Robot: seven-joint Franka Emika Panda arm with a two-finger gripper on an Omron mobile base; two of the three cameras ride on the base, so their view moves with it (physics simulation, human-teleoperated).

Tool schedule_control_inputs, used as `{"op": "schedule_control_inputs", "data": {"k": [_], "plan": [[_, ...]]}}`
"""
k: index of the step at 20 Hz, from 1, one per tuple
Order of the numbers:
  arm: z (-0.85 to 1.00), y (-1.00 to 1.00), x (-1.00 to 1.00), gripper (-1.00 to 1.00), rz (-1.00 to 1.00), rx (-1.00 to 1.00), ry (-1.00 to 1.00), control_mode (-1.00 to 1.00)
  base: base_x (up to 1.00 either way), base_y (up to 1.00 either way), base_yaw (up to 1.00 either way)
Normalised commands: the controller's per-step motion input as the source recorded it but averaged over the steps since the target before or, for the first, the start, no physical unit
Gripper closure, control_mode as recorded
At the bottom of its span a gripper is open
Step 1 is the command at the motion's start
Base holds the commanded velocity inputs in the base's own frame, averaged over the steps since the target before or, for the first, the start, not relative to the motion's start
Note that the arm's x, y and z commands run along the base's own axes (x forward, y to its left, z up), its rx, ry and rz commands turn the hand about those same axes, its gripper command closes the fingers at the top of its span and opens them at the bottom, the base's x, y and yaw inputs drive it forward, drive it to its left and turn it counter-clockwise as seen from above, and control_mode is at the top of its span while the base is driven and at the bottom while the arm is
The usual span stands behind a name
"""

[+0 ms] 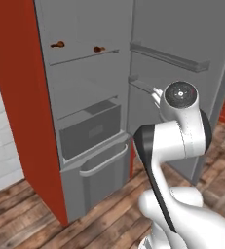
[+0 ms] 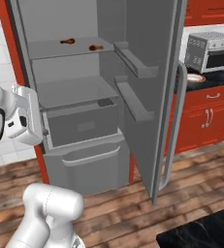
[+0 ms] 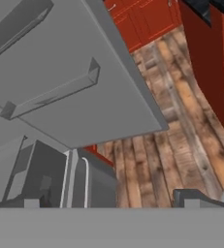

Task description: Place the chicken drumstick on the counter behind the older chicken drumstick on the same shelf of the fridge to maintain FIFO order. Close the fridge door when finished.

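The fridge (image 1: 84,97) stands open, its grey door (image 2: 147,72) swung out to the right with the bar handle (image 2: 174,126) on its outer edge. Two brown chicken drumsticks lie apart on the upper shelf (image 2: 60,48): one further back and left (image 1: 58,44) (image 2: 68,41), the other nearer the front right (image 1: 99,49) (image 2: 95,47). My gripper (image 3: 111,201) is open with nothing between its fingertips (image 3: 191,199). It hangs in front of the lower fridge, looking down past the door's inner face (image 3: 84,72) to the floor. Black counter (image 2: 215,77) runs to the right.
Door racks (image 2: 135,60) jut from the door's inner side. A grey drawer (image 1: 89,129) sits under the lower shelf and a bottom bin (image 1: 102,170) beneath it. A steel toaster oven (image 2: 210,51) and a plate (image 2: 195,77) sit on the counter. A second black counter corner (image 2: 200,232) lies near right.
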Motion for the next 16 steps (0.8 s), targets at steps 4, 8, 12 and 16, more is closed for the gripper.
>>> {"op": "schedule_control_inputs", "data": {"k": [4,8,12,16], "plan": [[0.0,0.0,0.0,-1.0,0.0,0.0,0.0,1.0,0.21,-0.32,0.32],[0.0,0.0,0.0,-1.0,0.0,0.0,0.0,1.0,0.37,-0.15,0.35],[0.0,0.0,0.0,-1.0,0.0,0.0,0.0,1.0,0.16,-0.22,0.4],[0.0,0.0,0.0,-1.0,0.0,0.0,0.0,1.0,0.0,-0.59,0.44]]}}
